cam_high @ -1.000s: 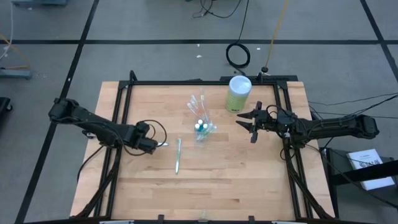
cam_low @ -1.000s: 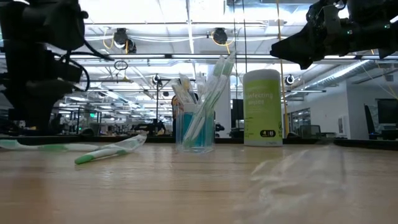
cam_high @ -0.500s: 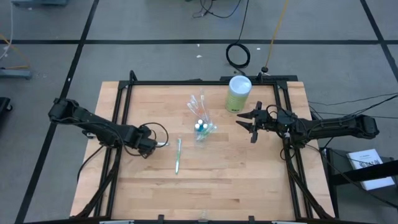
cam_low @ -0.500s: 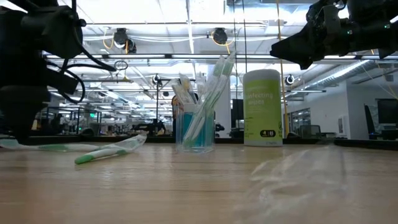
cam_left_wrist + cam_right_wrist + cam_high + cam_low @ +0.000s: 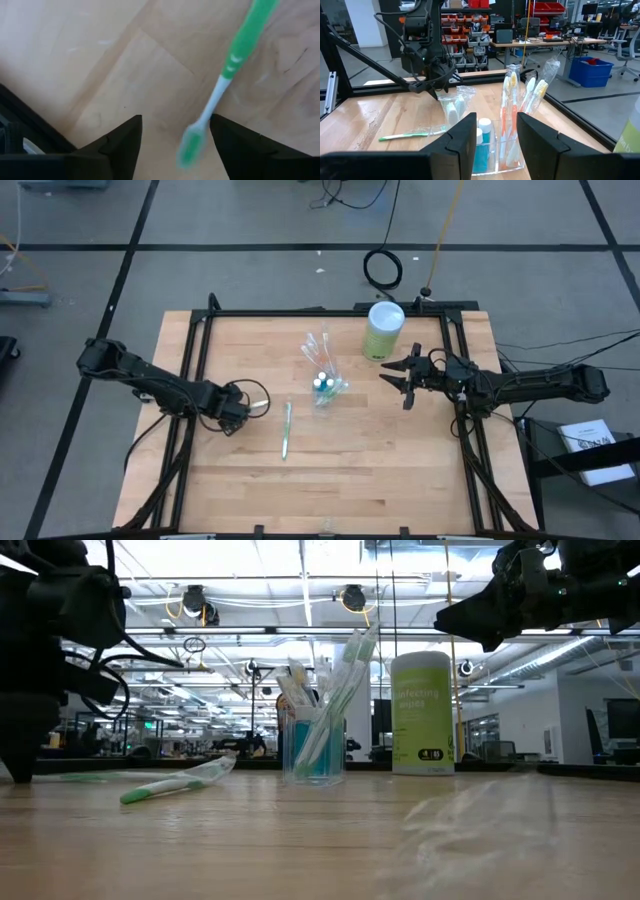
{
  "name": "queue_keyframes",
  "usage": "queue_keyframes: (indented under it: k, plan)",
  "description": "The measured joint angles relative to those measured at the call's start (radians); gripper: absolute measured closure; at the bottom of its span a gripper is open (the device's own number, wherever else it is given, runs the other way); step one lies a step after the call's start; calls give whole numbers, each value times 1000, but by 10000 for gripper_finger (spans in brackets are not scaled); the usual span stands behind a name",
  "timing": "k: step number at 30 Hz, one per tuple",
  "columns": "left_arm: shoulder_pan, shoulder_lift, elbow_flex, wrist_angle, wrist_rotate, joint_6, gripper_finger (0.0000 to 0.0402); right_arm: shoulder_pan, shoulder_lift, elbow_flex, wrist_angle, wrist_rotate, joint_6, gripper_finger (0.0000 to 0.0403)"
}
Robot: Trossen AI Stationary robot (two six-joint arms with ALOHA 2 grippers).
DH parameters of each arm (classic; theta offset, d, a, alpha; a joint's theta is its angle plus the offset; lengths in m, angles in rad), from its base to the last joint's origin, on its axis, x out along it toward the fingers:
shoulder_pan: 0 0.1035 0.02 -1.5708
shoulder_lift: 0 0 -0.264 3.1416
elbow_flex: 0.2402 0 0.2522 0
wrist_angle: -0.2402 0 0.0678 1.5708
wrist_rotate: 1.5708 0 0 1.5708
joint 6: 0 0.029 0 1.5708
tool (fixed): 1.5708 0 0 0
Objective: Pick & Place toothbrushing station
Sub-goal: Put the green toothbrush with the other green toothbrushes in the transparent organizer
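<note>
A clear plastic cup [image 5: 322,386] stands near the table's middle. It holds wrapped toothbrushes [image 5: 509,112] and small capped tubes [image 5: 481,131]. A green-white toothbrush [image 5: 286,430] lies flat on the wood to its near left. My left gripper [image 5: 234,418] is open and low over the table. In the left wrist view its fingers [image 5: 122,145] stand on either side of the green head [image 5: 191,145] of a green-white toothbrush [image 5: 235,60] lying on the wood, with gaps showing. My right gripper [image 5: 398,383] is open and empty, in the air right of the cup.
A lime-green canister with a white lid [image 5: 384,330] stands behind the cup at the far right. A black frame rail [image 5: 300,313] runs around the table. A crinkled clear wrapper [image 5: 480,815] lies near the low camera. Bare wood lies toward the near edge.
My left gripper has gone down close to the table and a little toward its near left, still open. The toothbrushes and the cup have kept their places.
</note>
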Motion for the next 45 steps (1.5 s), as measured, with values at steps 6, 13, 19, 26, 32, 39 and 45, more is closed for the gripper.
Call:
queue_keyframes:
  k: [6,13,19,26,32,39,45]
  plan:
    - [1,1,-3,41,48,0,214,0,0,0,0,0,1,273]
    - [1,4,15,169,179,-153,305,0,0,0,1,0,1,273]
    - [-4,4,36,465,342,-117,363,0,0,0,1,0,1,273]
    - [-4,4,39,897,317,162,379,0,0,0,6,0,5,273]
    - [13,3,39,966,198,302,392,0,0,0,9,0,8,273]
    - [88,3,39,1088,39,401,382,0,0,0,9,0,9,273]
    - [149,3,39,1275,-4,544,399,0,0,0,9,0,20,273]
